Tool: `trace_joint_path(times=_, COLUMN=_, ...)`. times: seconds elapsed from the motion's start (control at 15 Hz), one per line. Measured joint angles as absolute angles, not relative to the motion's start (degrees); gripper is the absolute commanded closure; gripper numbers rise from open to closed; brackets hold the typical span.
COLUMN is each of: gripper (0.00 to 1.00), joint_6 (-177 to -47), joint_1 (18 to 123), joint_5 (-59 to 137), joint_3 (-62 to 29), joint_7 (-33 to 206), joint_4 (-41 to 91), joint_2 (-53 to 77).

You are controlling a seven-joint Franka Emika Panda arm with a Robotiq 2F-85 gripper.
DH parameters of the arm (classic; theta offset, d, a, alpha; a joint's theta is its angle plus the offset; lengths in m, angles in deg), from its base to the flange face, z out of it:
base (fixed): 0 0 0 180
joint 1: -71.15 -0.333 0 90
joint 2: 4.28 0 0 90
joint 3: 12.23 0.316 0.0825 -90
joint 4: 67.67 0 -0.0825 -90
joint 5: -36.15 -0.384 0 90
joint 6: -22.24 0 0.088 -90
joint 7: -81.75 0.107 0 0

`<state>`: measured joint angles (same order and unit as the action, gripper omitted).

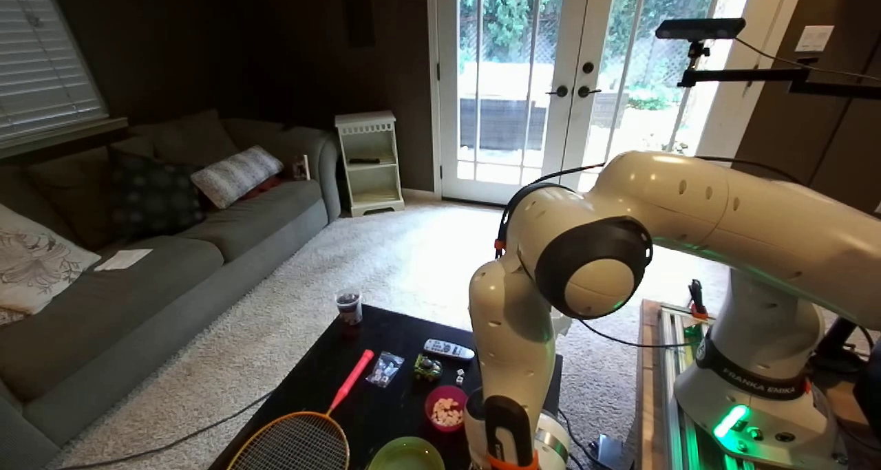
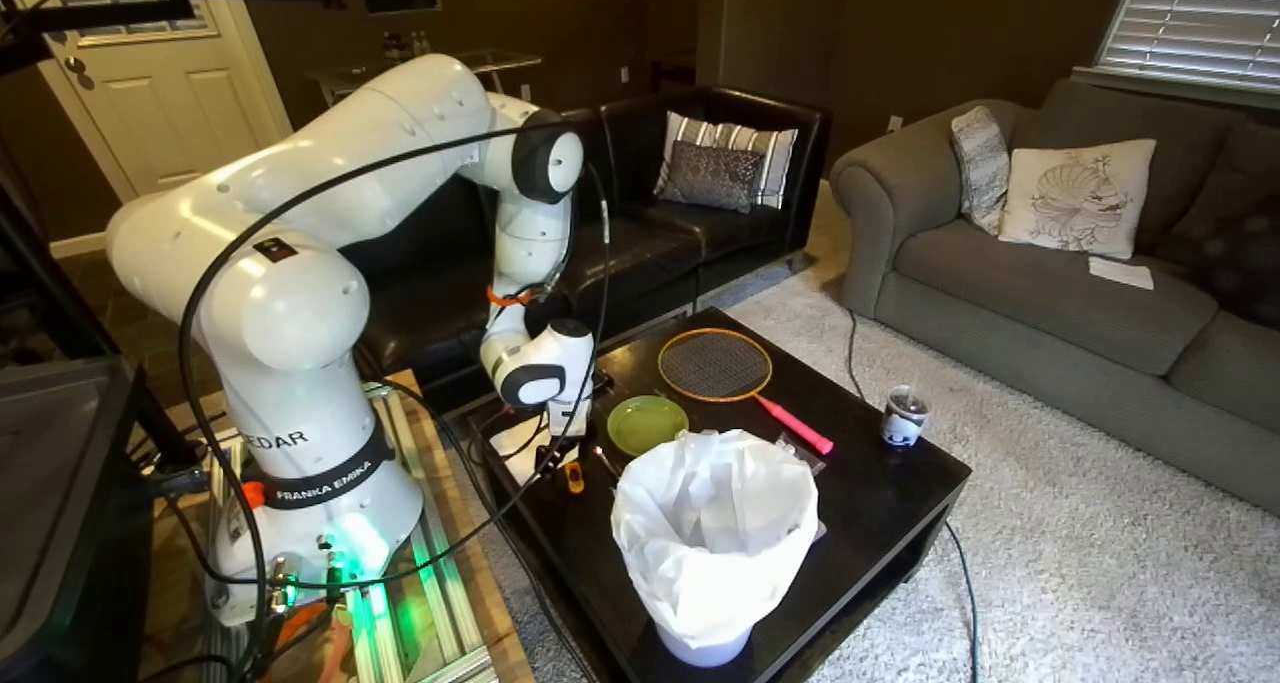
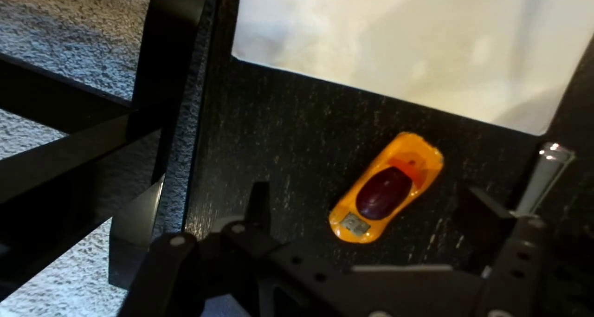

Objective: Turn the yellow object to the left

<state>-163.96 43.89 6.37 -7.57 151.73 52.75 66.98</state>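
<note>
The yellow object is a small yellow toy car with a dark top (image 3: 385, 194). It lies on the black table, tilted diagonally in the wrist view. It also shows in an exterior view (image 2: 573, 477), just beside the gripper (image 2: 552, 455). In the wrist view my gripper (image 3: 373, 201) is open, its fingers wide apart, one on each side of the car. No contact with the car shows. The car and the fingers are out of view in an exterior view where the arm's forearm (image 1: 513, 346) covers part of the table.
A white sheet (image 3: 408, 52) and a shiny utensil-like item (image 3: 543, 182) lie near the car. The table (image 2: 850, 523) also holds a green plate (image 2: 647, 423), a white-lined bin (image 2: 715, 543), a racket (image 2: 715, 365), a cup (image 2: 905, 418) and a pink bowl (image 1: 433, 415). A table edge runs left of the car.
</note>
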Motion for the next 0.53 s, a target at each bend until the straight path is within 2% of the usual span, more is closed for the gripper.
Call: trace_joint_path(times=0.53, gripper=0.0, joint_6=-165.18, joint_1=45.32, joint_5=6.37, joint_3=-7.09, joint_7=155.11, joint_4=50.84, joint_2=69.13)
